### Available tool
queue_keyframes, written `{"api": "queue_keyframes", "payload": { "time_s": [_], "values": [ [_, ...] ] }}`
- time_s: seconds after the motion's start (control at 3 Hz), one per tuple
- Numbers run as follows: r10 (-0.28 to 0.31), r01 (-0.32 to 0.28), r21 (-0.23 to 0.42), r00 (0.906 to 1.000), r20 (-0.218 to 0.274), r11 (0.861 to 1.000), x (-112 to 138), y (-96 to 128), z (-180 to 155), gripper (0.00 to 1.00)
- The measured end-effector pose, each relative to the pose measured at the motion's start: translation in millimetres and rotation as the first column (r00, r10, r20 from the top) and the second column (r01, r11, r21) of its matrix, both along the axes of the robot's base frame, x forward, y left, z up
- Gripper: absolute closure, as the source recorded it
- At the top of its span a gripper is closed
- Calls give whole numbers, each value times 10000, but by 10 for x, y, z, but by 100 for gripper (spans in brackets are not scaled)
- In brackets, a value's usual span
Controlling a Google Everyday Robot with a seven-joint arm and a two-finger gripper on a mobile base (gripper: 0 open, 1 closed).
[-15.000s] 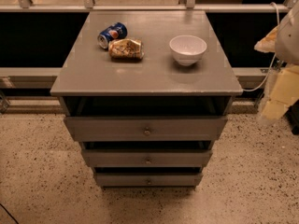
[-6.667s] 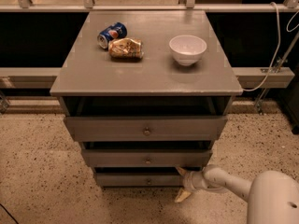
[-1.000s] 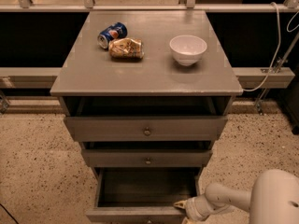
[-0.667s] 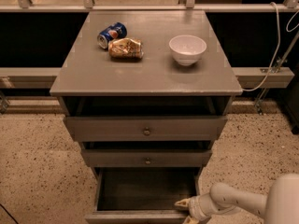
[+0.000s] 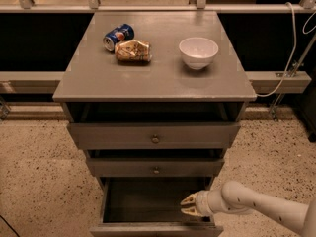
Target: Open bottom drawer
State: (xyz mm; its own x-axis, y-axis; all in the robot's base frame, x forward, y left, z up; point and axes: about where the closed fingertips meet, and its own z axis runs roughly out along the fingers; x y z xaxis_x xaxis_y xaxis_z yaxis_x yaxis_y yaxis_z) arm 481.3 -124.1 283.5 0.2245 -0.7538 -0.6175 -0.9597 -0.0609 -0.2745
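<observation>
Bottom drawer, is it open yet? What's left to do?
Done: the bottom drawer is pulled out, its dark inside showing. In hand: the gripper sits inside the drawer, by its right front corner. Left: probably only backing the gripper away.

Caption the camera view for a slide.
Bottom drawer stands open, end effector at its right side; can, snack bag and white bowl sit on the cabinet top.

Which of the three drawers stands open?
The bottom drawer: pulled out, interior showing; top drawer and middle drawer sit closed. The claw is at its right side.
</observation>
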Motion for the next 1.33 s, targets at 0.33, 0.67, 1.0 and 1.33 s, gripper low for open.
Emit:
{"api": "queue_keyframes", "payload": {
  "time_s": [0.33,0.67,1.0,1.33],
  "values": [
    [-360,367,192,9988,-346,9991,319,209,-141,84],
    [-799,830,227,9901,-1156,9963,538,408,-627,100],
    [-826,959,478,9701,-2281,9942,424,502,-1113,100],
    [-646,868,643,9548,-2902,9941,260,512,-1319,100]
  ]
}}
